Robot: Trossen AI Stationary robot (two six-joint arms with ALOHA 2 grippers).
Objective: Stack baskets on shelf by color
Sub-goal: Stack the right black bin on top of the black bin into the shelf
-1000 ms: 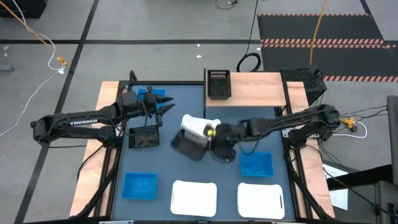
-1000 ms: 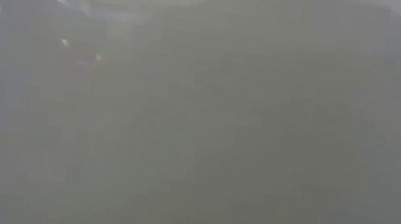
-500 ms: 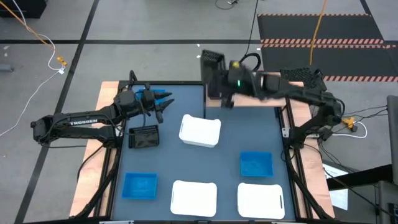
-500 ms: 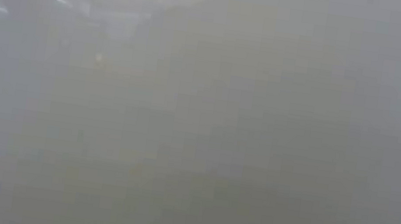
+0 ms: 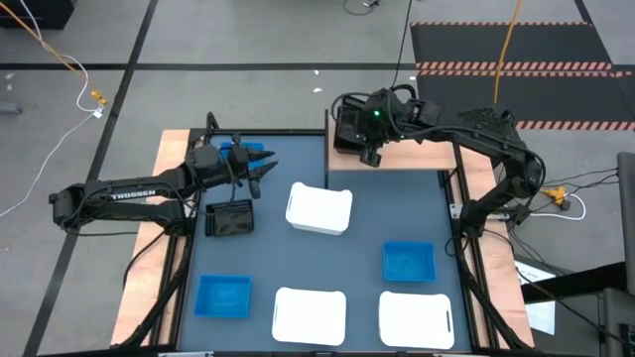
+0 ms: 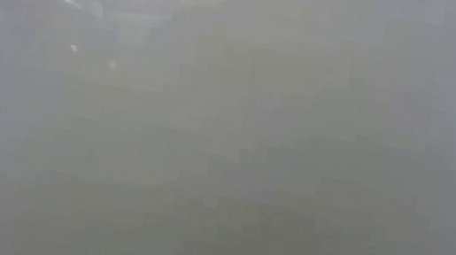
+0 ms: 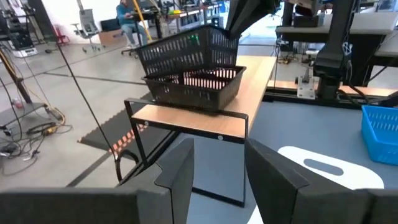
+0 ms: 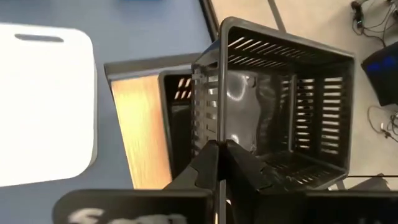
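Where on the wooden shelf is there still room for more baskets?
The light-brown wooden shelf is bare from its middle to its right end. Its left end is crowded: one black slatted basket sits there, and the right gripper holds a second black slatted basket, tilted, over it.

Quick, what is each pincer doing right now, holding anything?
Left pincer: open, holding nothing, over the table's back left.
Right pincer: shut on the rim of a black basket, tilted over another black basket on the shelf.
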